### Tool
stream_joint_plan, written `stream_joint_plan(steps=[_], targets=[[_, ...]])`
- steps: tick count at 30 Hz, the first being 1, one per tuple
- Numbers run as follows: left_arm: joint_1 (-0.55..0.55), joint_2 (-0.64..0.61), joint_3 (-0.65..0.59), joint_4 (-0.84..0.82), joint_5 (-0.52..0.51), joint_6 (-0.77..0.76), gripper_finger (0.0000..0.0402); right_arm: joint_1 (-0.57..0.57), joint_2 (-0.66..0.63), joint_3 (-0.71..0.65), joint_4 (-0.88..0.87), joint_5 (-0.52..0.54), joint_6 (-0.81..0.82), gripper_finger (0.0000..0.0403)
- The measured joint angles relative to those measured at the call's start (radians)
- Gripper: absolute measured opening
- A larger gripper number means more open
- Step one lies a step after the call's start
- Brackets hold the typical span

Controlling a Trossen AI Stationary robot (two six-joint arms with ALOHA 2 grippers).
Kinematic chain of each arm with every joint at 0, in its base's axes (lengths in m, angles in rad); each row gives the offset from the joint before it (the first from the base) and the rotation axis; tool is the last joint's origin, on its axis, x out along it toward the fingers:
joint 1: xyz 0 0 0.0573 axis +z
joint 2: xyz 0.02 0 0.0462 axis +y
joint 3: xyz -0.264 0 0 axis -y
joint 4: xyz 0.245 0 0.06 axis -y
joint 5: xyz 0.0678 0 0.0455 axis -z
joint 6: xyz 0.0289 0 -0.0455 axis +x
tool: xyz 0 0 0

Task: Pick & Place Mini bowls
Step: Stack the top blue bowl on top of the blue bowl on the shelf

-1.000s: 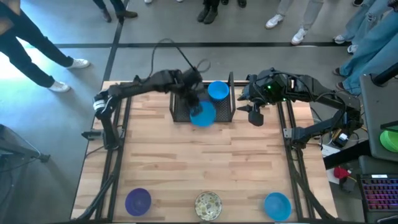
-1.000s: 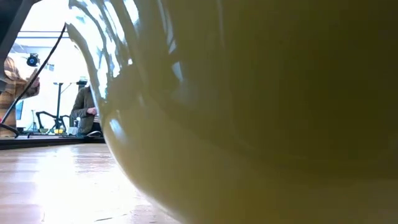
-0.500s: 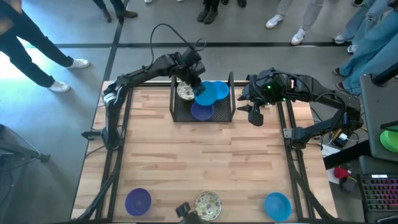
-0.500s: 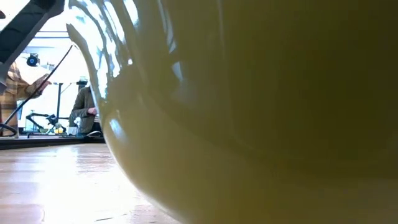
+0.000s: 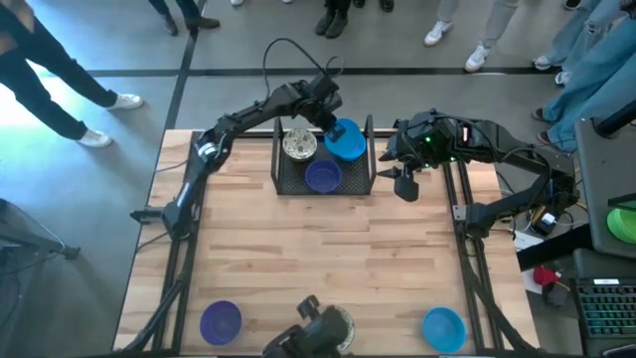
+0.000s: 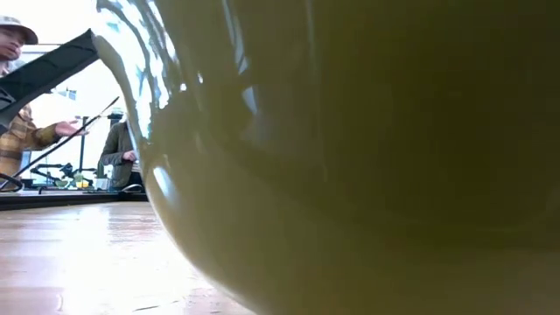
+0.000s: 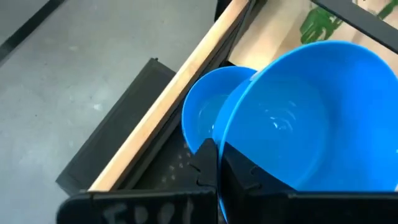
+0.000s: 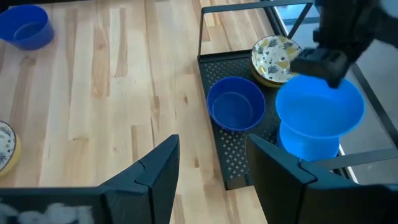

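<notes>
Left tool (image 5: 328, 117) grips a blue bowl (image 5: 347, 142) over the tray (image 5: 277, 169) holding purple (image 5: 323, 176), speckled (image 5: 299, 145) and blue bowls; right tool (image 5: 406, 184) waits open.

The high view looks down at a slant on the whole table (image 5: 298, 268). The low view sits at tabletop level, almost against a cream bowl (image 6: 367, 166) that fills it. Each wrist view looks close onto the mesh tray (image 8: 239, 158), which the high view shares.
</notes>
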Motion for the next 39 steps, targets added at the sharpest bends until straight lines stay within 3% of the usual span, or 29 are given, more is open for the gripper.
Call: stream_joint_plan(steps=[8, 18, 39], targets=[[0.003, 0.083, 0.053, 0.002, -0.025, -0.031, 0.0, 0.0, 0.0, 0.0, 0.001, 0.0, 0.0, 0.0178], [0.004, 0.101, 0.053, 0.046, -0.046, -0.038, 0.0, 0.0, 0.0, 0.0, 0.0, 0.0, -0.001, 0.0178], [0.003, 0.103, -0.025, 0.114, -0.046, -0.037, 0.0003, 0.0, 0.0, 0.0, 0.0, 0.0, -0.003, 0.0178]])
